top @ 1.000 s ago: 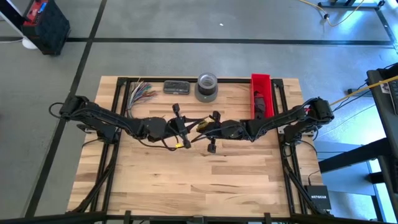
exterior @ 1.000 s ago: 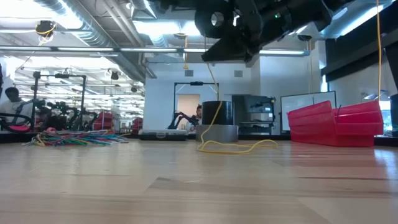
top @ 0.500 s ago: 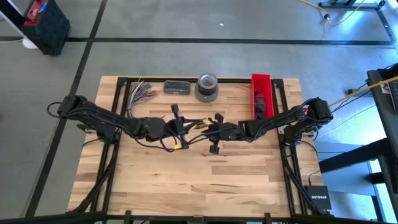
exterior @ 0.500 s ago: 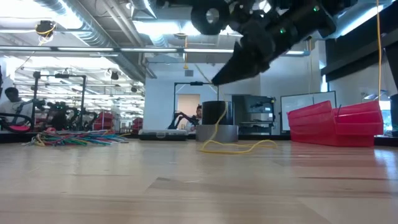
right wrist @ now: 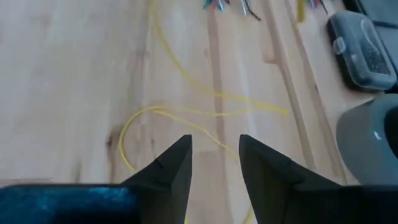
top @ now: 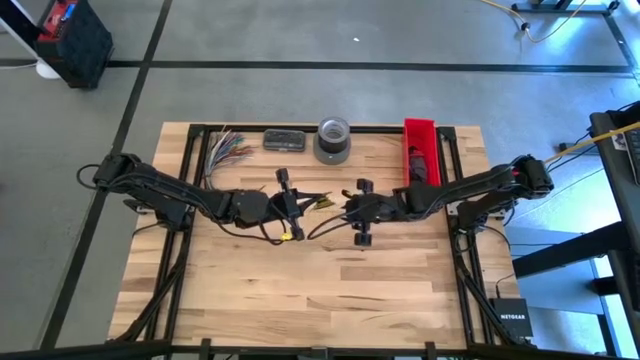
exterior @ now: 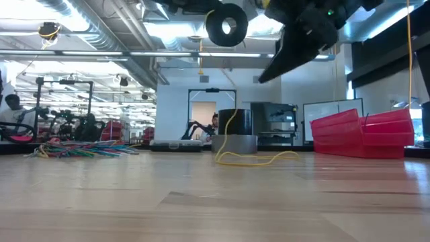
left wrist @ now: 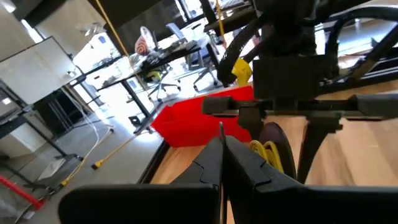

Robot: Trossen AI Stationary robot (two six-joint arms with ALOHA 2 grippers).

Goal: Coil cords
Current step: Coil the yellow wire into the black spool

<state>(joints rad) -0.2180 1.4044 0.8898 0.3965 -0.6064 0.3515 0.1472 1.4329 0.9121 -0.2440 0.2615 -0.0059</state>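
Both arms reach toward the middle of the wooden table (top: 300,290), their grippers raised above it. The left gripper (top: 291,203) sits left of centre with its fingers (left wrist: 239,163) pressed together; whether they pinch anything I cannot tell for sure, though a coil of yellow cord shows by the fingertips, and in the high view black cord (top: 262,232) sags in a loop under the left wrist. The right gripper (top: 361,212) is just right of centre, close to the left one but apart from it, with a clear gap between its two fingers (right wrist: 172,171) and nothing held between them.

Below, a thin yellow cord (right wrist: 180,118) lies loose on the wood in an open loop (the low view shows it curling in front of the tape roll) — part of it rises toward the grippers.

Along the far edge stand a fan of multicoloured wires (top: 226,146) at the left, a small dark case (top: 284,140), a grey tape roll (top: 333,139) and a red bin (top: 420,150) at the right — all well apart from the grippers.
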